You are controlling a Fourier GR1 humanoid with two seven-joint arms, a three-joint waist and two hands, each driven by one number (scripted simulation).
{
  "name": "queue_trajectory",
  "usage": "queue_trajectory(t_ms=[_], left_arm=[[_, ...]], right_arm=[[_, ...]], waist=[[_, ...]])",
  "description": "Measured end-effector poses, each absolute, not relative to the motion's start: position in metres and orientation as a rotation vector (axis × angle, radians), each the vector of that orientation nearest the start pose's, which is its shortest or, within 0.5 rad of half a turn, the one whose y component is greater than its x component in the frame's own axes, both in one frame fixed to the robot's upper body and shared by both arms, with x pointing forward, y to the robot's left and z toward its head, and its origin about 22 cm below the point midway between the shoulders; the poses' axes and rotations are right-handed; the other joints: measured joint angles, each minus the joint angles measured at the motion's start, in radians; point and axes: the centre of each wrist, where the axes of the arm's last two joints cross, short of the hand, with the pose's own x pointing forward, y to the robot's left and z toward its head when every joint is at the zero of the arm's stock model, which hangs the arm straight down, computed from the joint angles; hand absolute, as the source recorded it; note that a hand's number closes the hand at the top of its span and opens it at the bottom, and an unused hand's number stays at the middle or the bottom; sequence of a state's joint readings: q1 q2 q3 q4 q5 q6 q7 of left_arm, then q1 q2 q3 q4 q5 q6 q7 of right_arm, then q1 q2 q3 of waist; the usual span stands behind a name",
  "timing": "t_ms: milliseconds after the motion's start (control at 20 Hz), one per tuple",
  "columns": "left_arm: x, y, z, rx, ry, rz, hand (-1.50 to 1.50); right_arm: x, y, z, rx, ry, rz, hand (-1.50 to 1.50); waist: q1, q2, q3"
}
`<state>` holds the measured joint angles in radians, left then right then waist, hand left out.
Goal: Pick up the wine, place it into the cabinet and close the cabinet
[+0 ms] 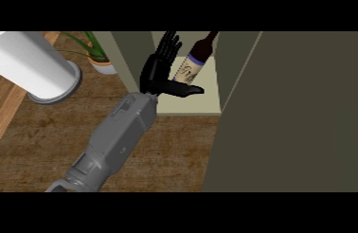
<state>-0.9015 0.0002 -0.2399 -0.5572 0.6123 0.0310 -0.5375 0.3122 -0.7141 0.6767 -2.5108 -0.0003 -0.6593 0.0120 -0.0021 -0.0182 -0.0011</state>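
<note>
reaching into the cabinet point(187, 109) with one arm, my hand point(159, 68) sits just left of the wine bottle point(193, 61), fingers straight and pointing up, thumb stuck out beneath the label. nothing is clasped; whether the thumb touches the glass i can't quite tell. the bottle stands tilted on the pale shelf inside the opening. the dark door point(293, 113) hangs open at right. a paper towel roll point(38, 68) and a potted plant point(98, 54) sit on the wooden counter point(56, 137).

Wood counter with clutter at upper left
We see a brown wooden counter point(63, 142), a white paper-towel roll point(35, 66) and a potted plant point(98, 57) beside it
</note>
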Motion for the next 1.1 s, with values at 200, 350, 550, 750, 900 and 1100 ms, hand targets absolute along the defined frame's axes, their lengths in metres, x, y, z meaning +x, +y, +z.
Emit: queue_trajectory(t_ms=[200, 350, 550, 750, 900, 1100], left_arm=[[0.379, 0.092, 0.008, -0.511, -1.749, 0.030, -1.50], [0.361, 0.091, 0.001, -0.528, -1.734, 0.037, -1.50], [0.333, 0.099, -0.010, -0.540, -1.720, 0.044, -1.50], [0.306, 0.113, -0.014, -0.551, -1.713, 0.081, -1.50], [0.287, 0.125, -0.013, -0.560, -1.710, 0.105, -1.50], [0.264, 0.147, -0.016, -0.577, -1.714, 0.138, -1.50]], right_arm=[[0.086, -0.196, 0.146, 0.033, -1.932, 0.207, -1.50], [0.087, -0.199, 0.147, 0.014, -1.937, 0.215, -1.50], [0.088, -0.198, 0.148, 0.011, -1.934, 0.207, -1.50], [0.087, -0.199, 0.148, 0.005, -1.933, 0.220, -1.50], [0.087, -0.200, 0.148, -0.001, -1.932, 0.241, -1.50], [0.087, -0.203, 0.149, 0.002, -1.928, 0.309, -1.50]], waist=[[0.010, -0.002, 0.000], [0.016, -0.002, 0.000], [0.020, -0.001, 0.000], [0.017, 0.000, 0.000], [0.013, 0.004, 0.000], [0.007, 0.007, 0.000]])
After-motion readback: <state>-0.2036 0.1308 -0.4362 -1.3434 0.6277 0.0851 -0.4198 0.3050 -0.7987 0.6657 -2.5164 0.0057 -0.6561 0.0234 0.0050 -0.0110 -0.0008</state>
